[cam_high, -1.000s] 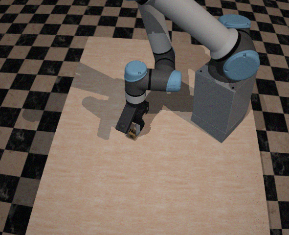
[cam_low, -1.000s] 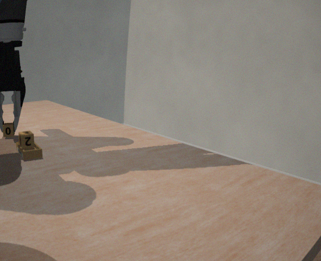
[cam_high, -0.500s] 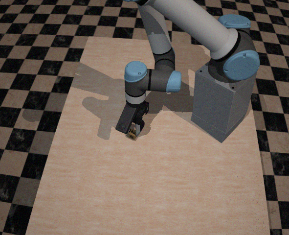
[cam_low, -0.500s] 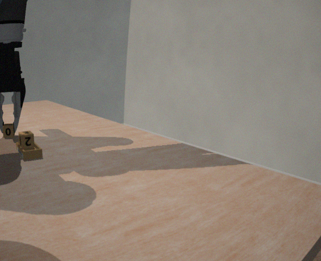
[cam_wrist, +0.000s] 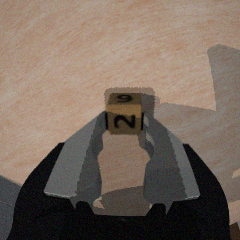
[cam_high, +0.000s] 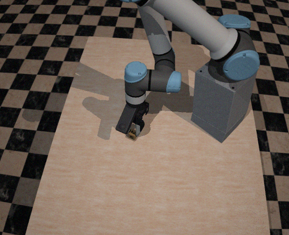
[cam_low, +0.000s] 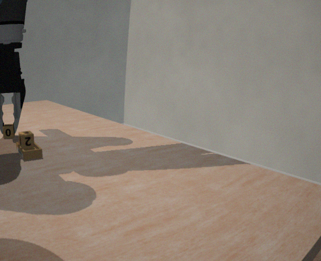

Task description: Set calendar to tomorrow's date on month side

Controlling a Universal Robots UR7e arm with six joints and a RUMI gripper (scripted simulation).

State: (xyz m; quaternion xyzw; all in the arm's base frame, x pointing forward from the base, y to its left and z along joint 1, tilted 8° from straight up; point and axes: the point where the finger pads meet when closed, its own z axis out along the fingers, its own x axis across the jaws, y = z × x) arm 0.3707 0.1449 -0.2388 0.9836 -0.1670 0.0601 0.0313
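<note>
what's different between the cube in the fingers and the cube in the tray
The held cube is between the fingers, while the tray cube is free of them. Toward the exterior view, the held cube shows a 0; the tray cube shows a 2. The held cube is outside the tray; the tray cube sits in it. Both are tan with dark digits.

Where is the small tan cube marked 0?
Exterior view, far left: the small tan cube marked 0 is between the tips of the black gripper, left of the tan tray.

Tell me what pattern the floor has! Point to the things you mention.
The floor [cam_high: 6, 187] has a checkerboard pattern, black and tan squares. It shows best in the top view.
</note>
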